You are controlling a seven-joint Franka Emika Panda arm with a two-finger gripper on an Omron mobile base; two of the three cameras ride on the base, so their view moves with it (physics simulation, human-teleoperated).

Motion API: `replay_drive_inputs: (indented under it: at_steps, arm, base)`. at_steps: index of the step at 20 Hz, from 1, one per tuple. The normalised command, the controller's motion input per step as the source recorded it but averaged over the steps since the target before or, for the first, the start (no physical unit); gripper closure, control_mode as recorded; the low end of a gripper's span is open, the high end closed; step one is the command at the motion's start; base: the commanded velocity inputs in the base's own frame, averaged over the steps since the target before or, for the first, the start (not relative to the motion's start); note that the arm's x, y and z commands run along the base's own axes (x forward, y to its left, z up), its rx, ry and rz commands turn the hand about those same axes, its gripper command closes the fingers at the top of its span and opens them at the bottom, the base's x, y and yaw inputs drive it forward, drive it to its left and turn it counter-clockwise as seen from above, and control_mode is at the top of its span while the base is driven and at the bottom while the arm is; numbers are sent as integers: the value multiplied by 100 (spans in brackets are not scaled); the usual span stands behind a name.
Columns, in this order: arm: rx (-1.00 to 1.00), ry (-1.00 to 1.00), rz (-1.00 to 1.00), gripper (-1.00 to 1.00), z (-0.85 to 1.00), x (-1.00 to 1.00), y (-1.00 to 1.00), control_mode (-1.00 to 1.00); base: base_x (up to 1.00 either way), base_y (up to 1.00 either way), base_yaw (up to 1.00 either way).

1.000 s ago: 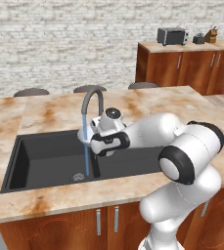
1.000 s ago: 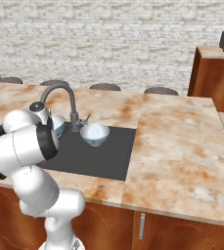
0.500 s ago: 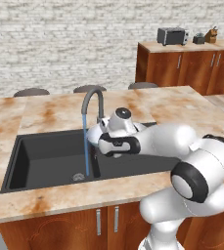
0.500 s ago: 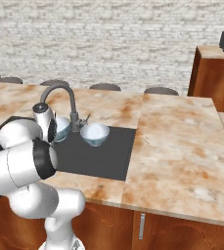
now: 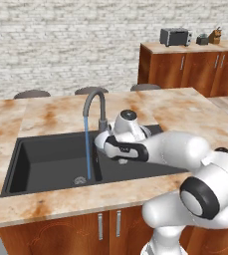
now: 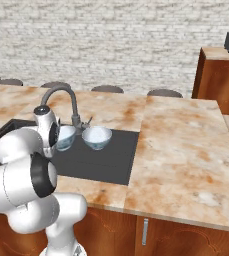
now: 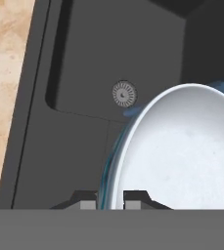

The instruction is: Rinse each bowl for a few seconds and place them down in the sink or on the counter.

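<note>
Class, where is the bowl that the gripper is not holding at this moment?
In the right base view, the free bowl sits upright on the sink's drainboard, just right of the faucet and beside the held bowl.

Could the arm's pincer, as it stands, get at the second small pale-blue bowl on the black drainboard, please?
Probably not yet: the pincer is shut on the rim of one small pale-blue bowl; the other bowl sits unobstructed nearby.

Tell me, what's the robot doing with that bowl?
The gripper is shut on the rim of one bowl, holding it over the black sink. Water runs from the faucet into the basin close by. The other bowl sits on the sink's flat drainboard, waiting for its rinse.
</note>
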Motion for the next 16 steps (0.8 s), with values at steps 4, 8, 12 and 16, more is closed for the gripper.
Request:
replay_drive_inputs:
  at_steps: [4,8,12,16]
  arm:
    - [0,1,-14,100,-5,-21,-9,-100]
    - [0,-1,-14,100,-14,-27,-7,-100]
    - [0,-4,-12,100,-18,-30,-9,-100]
    - [0,-6,-10,100,-17,-18,-9,-100]
  base:
    - [0,0,0]
    - [0,0,0]
    - [0,0,0]
    - [0,0,0]
